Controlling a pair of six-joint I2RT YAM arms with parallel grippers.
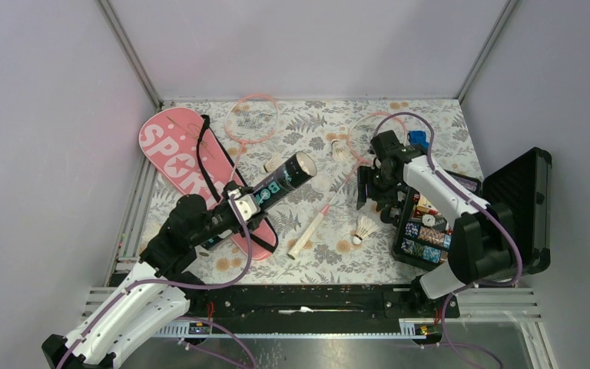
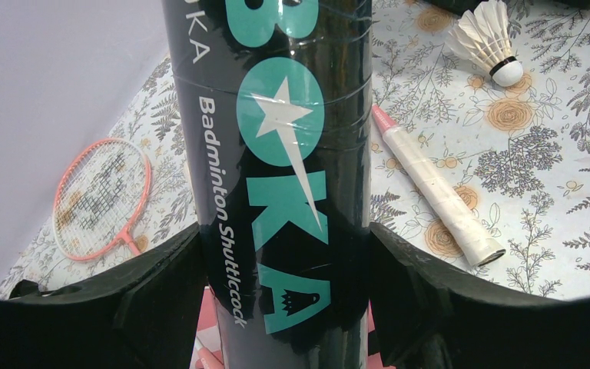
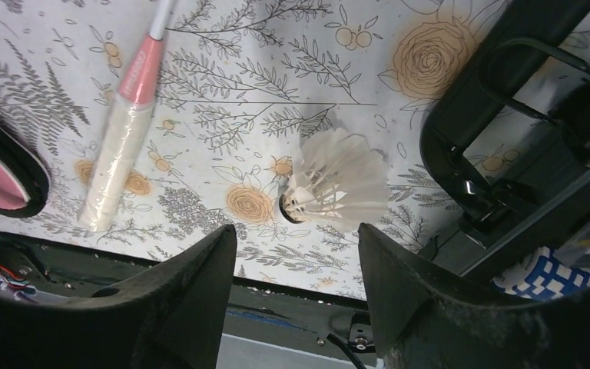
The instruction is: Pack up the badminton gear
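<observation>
My left gripper is shut on the black tube with teal print and holds it tilted over the long pink "SPORT" bag. In the left wrist view the tube fills the gap between the fingers. One pink racket lies at the back. The other racket's cream handle lies mid-table. My right gripper is open and empty, above a white shuttlecock that lies on the cloth. Two more shuttlecocks lie further back.
An open black case of patterned rolls stands at the right, its lid raised, close beside my right arm. A small blue toy sits behind it. Grey walls enclose the floral table cloth.
</observation>
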